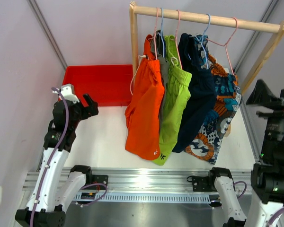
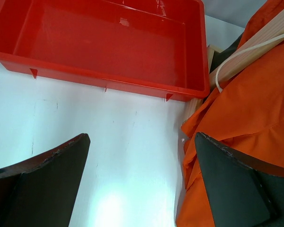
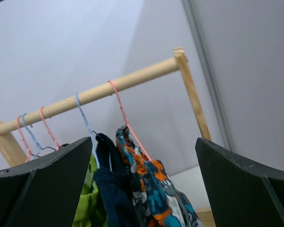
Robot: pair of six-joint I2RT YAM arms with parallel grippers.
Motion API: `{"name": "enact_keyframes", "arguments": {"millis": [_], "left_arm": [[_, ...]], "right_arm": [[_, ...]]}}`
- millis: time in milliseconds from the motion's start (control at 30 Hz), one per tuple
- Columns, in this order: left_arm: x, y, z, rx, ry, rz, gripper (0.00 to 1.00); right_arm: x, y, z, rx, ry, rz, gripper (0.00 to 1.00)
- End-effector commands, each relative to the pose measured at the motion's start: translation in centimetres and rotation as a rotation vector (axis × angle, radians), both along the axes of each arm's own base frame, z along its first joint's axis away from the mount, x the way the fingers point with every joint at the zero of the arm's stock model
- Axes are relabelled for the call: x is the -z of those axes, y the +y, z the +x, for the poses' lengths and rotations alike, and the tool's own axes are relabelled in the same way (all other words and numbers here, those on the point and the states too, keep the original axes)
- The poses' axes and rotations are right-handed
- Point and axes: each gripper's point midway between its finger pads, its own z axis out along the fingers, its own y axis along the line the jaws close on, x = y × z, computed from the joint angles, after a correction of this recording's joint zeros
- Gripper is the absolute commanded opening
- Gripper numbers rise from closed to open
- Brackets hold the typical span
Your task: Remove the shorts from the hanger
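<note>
Five pairs of shorts hang on wire hangers from a wooden rail (image 1: 203,19): orange shorts (image 1: 144,109), grey shorts (image 1: 162,66) mostly hidden behind them, lime green shorts (image 1: 175,104), navy shorts (image 1: 196,101) and printed shorts (image 1: 217,123). My left gripper (image 1: 87,108) is open and empty, well above the table left of the orange shorts (image 2: 246,109). My right gripper (image 1: 270,97) is open and empty, raised to the right of the rack; its view looks up at the printed shorts (image 3: 156,194), navy shorts (image 3: 113,189) and lime green shorts (image 3: 87,208).
A red bin (image 1: 104,82) stands at the back left, also in the left wrist view (image 2: 109,42). The rack's wooden post (image 1: 133,35) rises beside it. Grey walls close both sides. A metal rail (image 1: 146,182) runs along the near edge.
</note>
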Motion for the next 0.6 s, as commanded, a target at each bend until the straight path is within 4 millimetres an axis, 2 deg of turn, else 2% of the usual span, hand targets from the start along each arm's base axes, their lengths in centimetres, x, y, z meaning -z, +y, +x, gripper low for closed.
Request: {"name": "enact_keyframes", "arguments": {"millis": [0, 33, 67, 100, 133, 233, 267, 333, 367, 567], "left_arm": [[-1.6, -0.4, 0.0, 0.032, -0.054, 0.017, 0.99], [-1.6, -0.4, 0.0, 0.031, -0.056, 0.016, 0.99], [-1.7, -0.3, 0.0, 0.029, -0.060, 0.016, 0.99], [-1.5, -0.3, -0.1, 0.028, -0.050, 0.017, 0.99], [-1.6, -0.3, -0.1, 0.029, -0.049, 0.015, 0.99], [-1.6, -0.5, -0.1, 0.038, -0.052, 0.010, 0.99], [-1.8, -0.5, -0.2, 0.040, -0.060, 0.009, 0.99], [-1.8, -0.5, -0.2, 0.035, -0.062, 0.010, 0.99], [-1.8, -0.5, -0.2, 0.035, -0.062, 0.010, 0.99], [-1.9, -0.6, -0.3, 0.042, -0.068, 0.006, 0.99]], "right_arm": [[-3.0, 1.7, 2.9, -0.091, 0.012, -0.096, 0.98], [-2.6, 1.7, 5.2, -0.105, 0.061, -0.094, 0.97], [-3.3, 1.9, 5.4, -0.116, 0.066, -0.096, 0.95], [-3.2, 2.5, 6.3, -0.150, 0.086, -0.112, 0.90], [-2.5, 2.8, 8.5, -0.182, 0.133, -0.114, 0.87], [-2.3, 3.7, 10.9, -0.239, 0.189, -0.128, 0.77], [-1.5, 3.8, 12.7, -0.254, 0.247, -0.113, 0.75], [-0.5, 4.2, 14.1, -0.286, 0.310, -0.096, 0.69], [0.7, 4.2, 15.6, -0.295, 0.353, -0.087, 0.63], [4.9, 4.8, 18.8, -0.353, 0.467, -0.056, 0.64]]}}
